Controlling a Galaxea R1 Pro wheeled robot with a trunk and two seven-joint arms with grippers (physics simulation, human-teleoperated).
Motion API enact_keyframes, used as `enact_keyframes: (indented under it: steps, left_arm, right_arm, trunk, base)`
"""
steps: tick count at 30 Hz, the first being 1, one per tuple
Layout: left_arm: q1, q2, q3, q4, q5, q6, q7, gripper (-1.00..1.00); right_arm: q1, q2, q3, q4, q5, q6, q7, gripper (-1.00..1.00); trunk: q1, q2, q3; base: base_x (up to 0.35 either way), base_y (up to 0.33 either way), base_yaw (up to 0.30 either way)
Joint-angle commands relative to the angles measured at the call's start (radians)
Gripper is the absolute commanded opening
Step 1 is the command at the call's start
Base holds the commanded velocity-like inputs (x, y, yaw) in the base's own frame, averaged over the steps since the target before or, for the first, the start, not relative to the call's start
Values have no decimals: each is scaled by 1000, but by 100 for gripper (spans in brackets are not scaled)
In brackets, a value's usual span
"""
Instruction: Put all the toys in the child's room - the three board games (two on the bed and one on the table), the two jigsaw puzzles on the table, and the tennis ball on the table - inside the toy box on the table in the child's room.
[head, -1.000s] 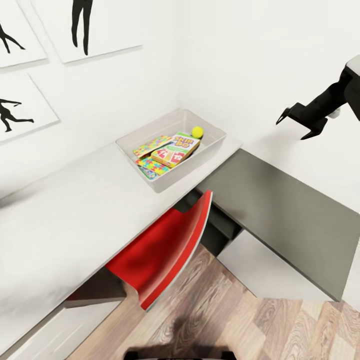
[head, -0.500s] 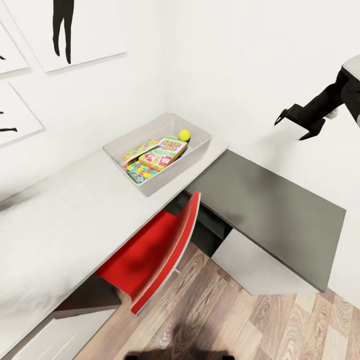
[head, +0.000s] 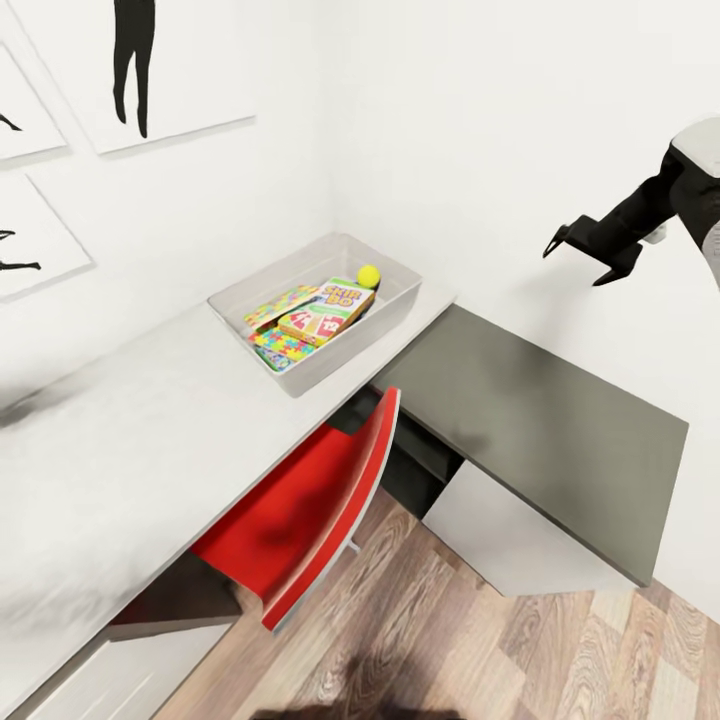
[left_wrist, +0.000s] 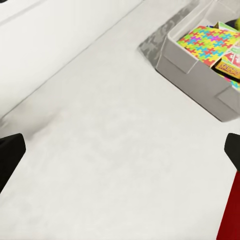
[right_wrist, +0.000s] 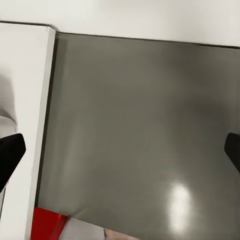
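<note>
The grey toy box (head: 400, 305) stands on the white table (head: 130, 440) in the corner. Inside it lie a colourful jigsaw puzzle (head: 276, 349), a second puzzle (head: 279, 303), a Skip-Bo board game (head: 328, 310) resting on them, and the yellow tennis ball (head: 368, 275). My right gripper (head: 572, 266) hangs open and empty in the air above the dark grey desk (head: 540, 420), right of the box. In the left wrist view my left gripper (left_wrist: 120, 150) is open over bare white table, near the toy box (left_wrist: 195, 75) with a puzzle (left_wrist: 205, 40) showing. The right gripper (right_wrist: 120, 150) holds nothing.
A red chair (head: 320, 500) is pushed under the white table just in front of the box. White drawers (head: 500, 540) sit under the dark desk. Silhouette pictures (head: 130, 60) hang on the wall. Wooden floor (head: 430, 640) lies below.
The whole picture has shifted left and down, so the camera has moved. My right gripper sits slightly lower in the view. The toys in the box have not moved.
</note>
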Motion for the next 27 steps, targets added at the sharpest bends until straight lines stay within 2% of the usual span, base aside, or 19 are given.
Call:
enact_keyframes:
  steps: [1,7,18,25,27]
  left_arm:
    - [-3,-1,-2,1,0,5,-3,100]
    - [-3,-4,-3,-1,-3,5,-3,100]
    - [-3,-20,-1,-10,-7,5,-3,100]
    - [-3,-49,-3,-10,-16,5,-1,100]
    - [-3,-67,-3,-10,-17,5,-1,100]
  right_arm:
    - [6,1,-3,-1,-6,3,-9,100]
    - [21,17,-1,-1,-6,3,-9,100]
    - [26,98,-1,-1,0,3,-11,100]
    - [27,106,-1,-1,3,3,-13,100]
    - [28,108,-1,-1,2,3,-14,100]
  trunk:
    - [0,-1,1]
    - [0,-1,11]
    - [0,-1,29]
    - [0,-1,41]
    - [0,-1,44]
  base:
    - [0,0,0]
    - [0,0,0]
    - [0,0,0]
    - [0,0,0]
    - [0,0,0]
